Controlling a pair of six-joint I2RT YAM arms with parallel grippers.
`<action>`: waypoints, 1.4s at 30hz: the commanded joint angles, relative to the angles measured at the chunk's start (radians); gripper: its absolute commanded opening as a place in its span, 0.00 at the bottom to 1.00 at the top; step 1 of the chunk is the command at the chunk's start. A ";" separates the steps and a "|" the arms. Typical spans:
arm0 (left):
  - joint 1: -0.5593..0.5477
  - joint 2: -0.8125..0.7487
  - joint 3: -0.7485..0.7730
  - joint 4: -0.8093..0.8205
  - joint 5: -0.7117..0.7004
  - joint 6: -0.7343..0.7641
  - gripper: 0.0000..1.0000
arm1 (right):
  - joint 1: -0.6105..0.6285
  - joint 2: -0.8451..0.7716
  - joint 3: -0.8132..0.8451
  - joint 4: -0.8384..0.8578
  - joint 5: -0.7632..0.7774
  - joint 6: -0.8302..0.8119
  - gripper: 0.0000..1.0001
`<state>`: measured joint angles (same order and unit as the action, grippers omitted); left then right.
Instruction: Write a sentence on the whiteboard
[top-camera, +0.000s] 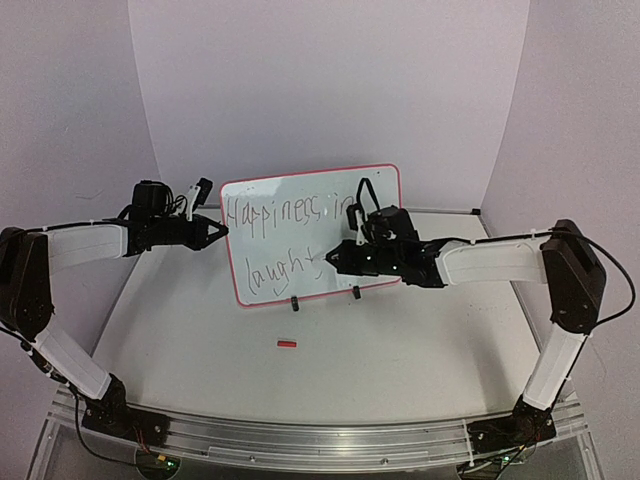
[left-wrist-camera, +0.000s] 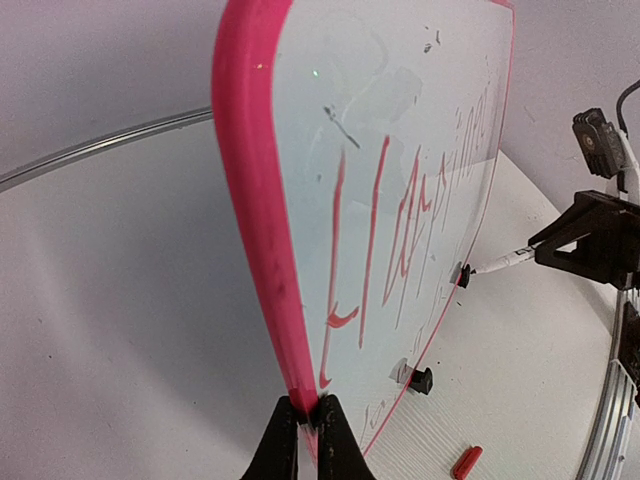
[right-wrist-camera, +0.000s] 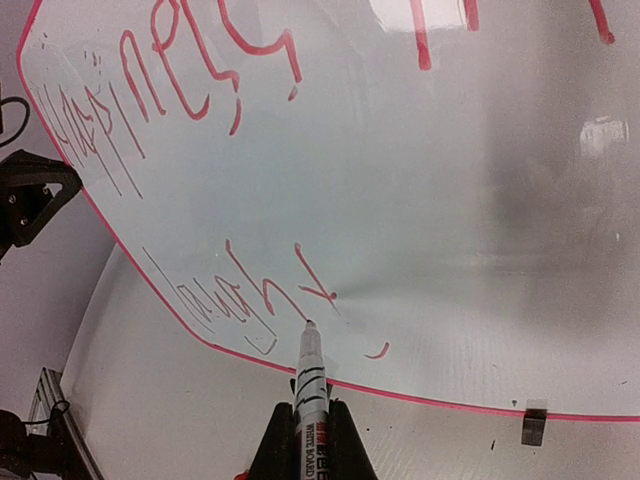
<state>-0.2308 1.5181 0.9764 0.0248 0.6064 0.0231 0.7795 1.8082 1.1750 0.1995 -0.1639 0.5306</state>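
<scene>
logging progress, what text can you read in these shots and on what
"Happiness in": top line on the whiteboard
"laught": unfinished second line below it
"WHITE BOARD": label on the marker; the rest of it is too blurred to read

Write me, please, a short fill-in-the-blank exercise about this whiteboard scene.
The left gripper clamps the red-framed rectangular whiteboard, which stands ___ on small black feet.
The right gripper holds a white marker whose tip touches the ___.
The red handwritten sentence begins with the word ___.
The small piece lying on the white table is ___ in colour.
Missing words: upright; whiteboard; Happiness; red.
</scene>
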 joint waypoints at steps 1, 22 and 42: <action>0.000 -0.009 0.027 -0.011 -0.039 0.054 0.00 | -0.002 0.033 0.052 0.031 0.022 -0.018 0.00; 0.000 -0.009 0.028 -0.011 -0.040 0.055 0.00 | -0.003 0.065 0.046 0.009 0.049 -0.004 0.00; 0.000 -0.008 0.028 -0.011 -0.038 0.055 0.00 | -0.002 0.076 -0.010 0.004 0.017 0.037 0.00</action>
<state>-0.2306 1.5181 0.9764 0.0246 0.6064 0.0232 0.7795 1.8645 1.1717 0.1940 -0.1427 0.5530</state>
